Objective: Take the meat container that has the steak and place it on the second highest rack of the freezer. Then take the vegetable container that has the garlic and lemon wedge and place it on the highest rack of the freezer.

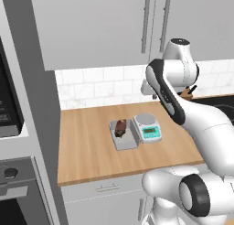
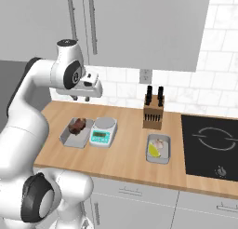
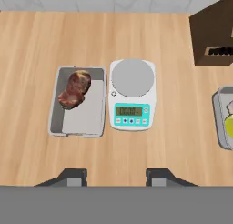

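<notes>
We look over a light wooden counter [image 2: 121, 158] that runs under grey wall cabinets [image 2: 139, 23] with long vertical bar handles, backed by white marbled tiles [image 2: 218, 84]. A wall socket [image 2: 145, 76] sits in the tiles just below the cabinets. To the right the wood gives way to a black cooktop [image 2: 211, 144]; to the far left, in the left base view, we see a dark oven front [image 1: 13, 201] set in a tall grey column. Below the counter are pale drawer and door fronts with small handles.

The meat container [image 3: 79, 102] lies on the counter with the steak [image 3: 74, 88] at its far end. Just beside it on the right stands a small kitchen scale [image 3: 132, 95] with a round grey plate and a teal panel; its display shows digits too blurred for us to read, and we make out no brand. A wooden knife block [image 2: 153, 112] stands further right near the wall. The vegetable container [image 2: 158, 149] lies near the cooktop, holding the lemon wedge [image 2: 154, 150] and the garlic [image 2: 159, 142].

The gripper [image 2: 80, 98] hangs above the counter, over the meat container and clear of it. Its fingers [image 3: 72, 176] stand apart with nothing between them.
</notes>
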Available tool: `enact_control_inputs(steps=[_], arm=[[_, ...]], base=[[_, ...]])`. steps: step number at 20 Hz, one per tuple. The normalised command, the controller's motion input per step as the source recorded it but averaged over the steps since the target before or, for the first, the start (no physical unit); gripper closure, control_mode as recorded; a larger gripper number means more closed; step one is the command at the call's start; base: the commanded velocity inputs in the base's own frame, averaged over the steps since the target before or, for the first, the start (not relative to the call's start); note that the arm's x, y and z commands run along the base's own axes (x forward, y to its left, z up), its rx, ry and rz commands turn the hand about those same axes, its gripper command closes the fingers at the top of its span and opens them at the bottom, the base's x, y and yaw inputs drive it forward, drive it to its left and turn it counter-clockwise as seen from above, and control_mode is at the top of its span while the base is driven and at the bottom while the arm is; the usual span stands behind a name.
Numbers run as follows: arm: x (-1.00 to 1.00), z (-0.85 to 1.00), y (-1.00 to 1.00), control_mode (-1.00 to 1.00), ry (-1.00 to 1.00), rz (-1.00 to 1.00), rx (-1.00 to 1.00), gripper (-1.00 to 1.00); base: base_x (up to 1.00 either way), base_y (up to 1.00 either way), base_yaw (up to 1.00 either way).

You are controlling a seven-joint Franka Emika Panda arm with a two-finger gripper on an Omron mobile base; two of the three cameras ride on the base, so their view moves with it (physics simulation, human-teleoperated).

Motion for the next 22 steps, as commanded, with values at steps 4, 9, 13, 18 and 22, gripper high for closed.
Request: enact_control_inputs(steps=[4, 9, 13, 18, 22], arm=[[-0.03, -0.06, 0.0, -1.0, 0.04, 0.0, -0.02, -1.0], [-0.4, -0.53, 0.62, -1.0, 0.0, 0.11, -0.03, -1.0], [-0.11, -0.55, 0.98, -1.0, 0.0, 0.28, -0.09, -1.0], [-0.02, -0.67, 0.86, -1.0, 0.01, 0.3, -0.09, -1.0], [0.01, -0.54, 0.72, -1.0, 0.09, 0.21, -0.19, -1.0]], base=[[0.0, 0.0, 0.0], [0.0, 0.0, 0.0], [0.0, 0.0, 0.0], [0.0, 0.0, 0.0], [0.0, 0.0, 0.0]])
